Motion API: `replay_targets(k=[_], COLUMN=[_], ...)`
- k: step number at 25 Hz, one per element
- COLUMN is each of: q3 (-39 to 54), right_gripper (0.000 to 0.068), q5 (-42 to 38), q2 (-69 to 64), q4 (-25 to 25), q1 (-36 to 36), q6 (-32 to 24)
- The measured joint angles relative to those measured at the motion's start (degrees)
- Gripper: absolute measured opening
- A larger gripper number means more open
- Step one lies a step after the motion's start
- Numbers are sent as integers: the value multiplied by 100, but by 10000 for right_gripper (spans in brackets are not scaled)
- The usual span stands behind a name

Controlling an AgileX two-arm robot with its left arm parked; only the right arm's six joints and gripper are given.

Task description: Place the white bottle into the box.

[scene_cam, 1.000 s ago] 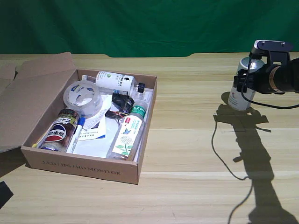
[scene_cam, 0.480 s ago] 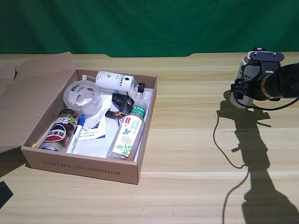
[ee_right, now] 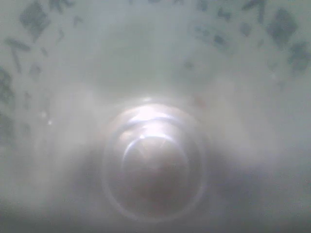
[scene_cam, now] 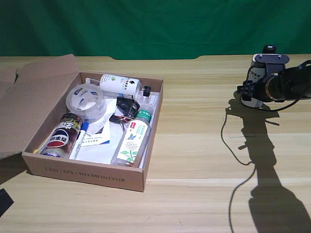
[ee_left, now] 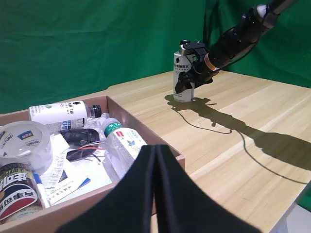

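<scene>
The white bottle (scene_cam: 253, 82) is seen upright on the bench (scene_cam: 204, 145) at the right of the exterior view, with the right gripper (scene_cam: 250, 91) pressed close against it. Whether a grip is made cannot be told. The bottle could be toppled by a late closure. The cardboard box (scene_cam: 92, 174), lower left, is crowded, so a jam is risked.

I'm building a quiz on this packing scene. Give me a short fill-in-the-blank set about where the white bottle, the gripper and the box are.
1. The white bottle stands on the ____, outside the box.
2. The right gripper is at the white bottle, at the exterior view's ____ side.
3. The clear bottle lying in the box has a ____ cap.
4. The pen lies beside the ____ can.

Missing words: table; right; green; cola
</scene>
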Motion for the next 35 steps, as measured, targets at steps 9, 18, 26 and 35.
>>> replay_targets(k=[9, 18, 26, 35], q3=[13, 51, 51, 51], right_gripper=[532, 532, 532, 532], q5=[-486, -2258, -3164, -2448], q2=[-96, -1355, -1828, -1155], q4=[-183, -595, -716, -728], q1=[-12, 835, 2741, 3990], q6=[12, 281, 733, 738])
